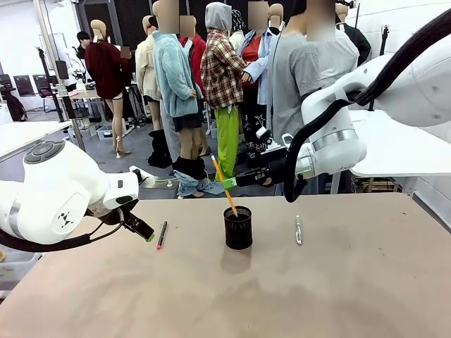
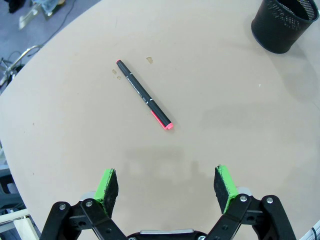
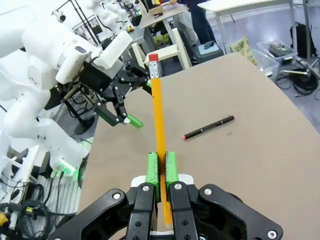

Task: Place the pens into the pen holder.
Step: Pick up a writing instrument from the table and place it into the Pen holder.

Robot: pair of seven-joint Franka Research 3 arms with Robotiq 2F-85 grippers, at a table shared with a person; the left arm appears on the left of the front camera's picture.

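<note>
Effector, left: left gripper (image 1: 146, 234) spread wide, empty — lower left.
Black pen (image 1: 162, 234): flat on table (image 1: 352, 282), beside it.
Pen holder (image 1: 238, 232): upright, centre.
Orange-yellow pen (image 1: 220, 172): tilted, tip at holder's mouth — clenched by right gripper (image 1: 230, 184).
Silver pen (image 1: 298, 229): flat, right.

A tan table (image 1: 338, 282) filled the lower half of the front view, with a white table (image 1: 402, 151) behind it at the right. In the left wrist view, small marks (image 2: 149, 60), perhaps stains, dotted the upper centre-left. A clear bin (image 3: 272, 50) stood on the floor at the right wrist view's upper right.
</note>
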